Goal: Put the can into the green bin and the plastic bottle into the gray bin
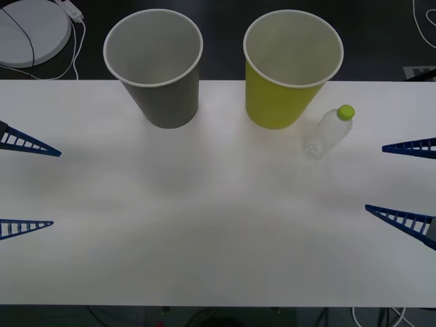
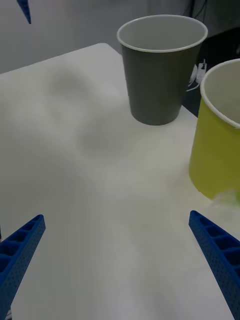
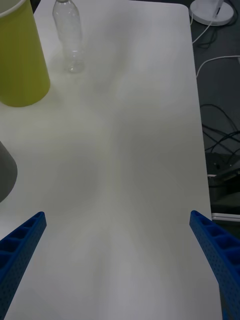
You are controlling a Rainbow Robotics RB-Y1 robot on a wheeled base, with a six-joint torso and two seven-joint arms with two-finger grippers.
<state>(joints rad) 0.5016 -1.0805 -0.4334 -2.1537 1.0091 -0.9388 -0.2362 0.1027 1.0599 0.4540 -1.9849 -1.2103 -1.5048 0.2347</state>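
Gray bin (image 1: 155, 68) standing upright at the far edge of the white surface (image 1: 218, 225), mouth open to the camera; pale inside, nothing showing in it. Green bin (image 1: 289, 68) standing upright beside it, toward the right pincer's side, apart from the gray one; its inside also showing bare.

Bottle (image 1: 329, 132) standing upright just beside the green bin, on the side facing the right pincer (image 1: 402, 182). Long axis vertical, green cap (image 1: 346, 112) pointing up, base resting on the surface. Clear body, looking empty. Whether it is touching the green bin, cannot tell.

Left pincer (image 1: 28, 185) hovering at its own edge of the surface, fingers spread wide apart, gripping nothing; gray bin lying ahead of it and toward the far edge, well apart. Right pincer sitting at the opposite edge, fingers likewise spread wide, gripping nothing; bottle lying near, ahead of it toward the far edge, green bin just past the bottle.

Round white base (image 1: 30, 30) with a cable lying off the surface beyond the left pincer.
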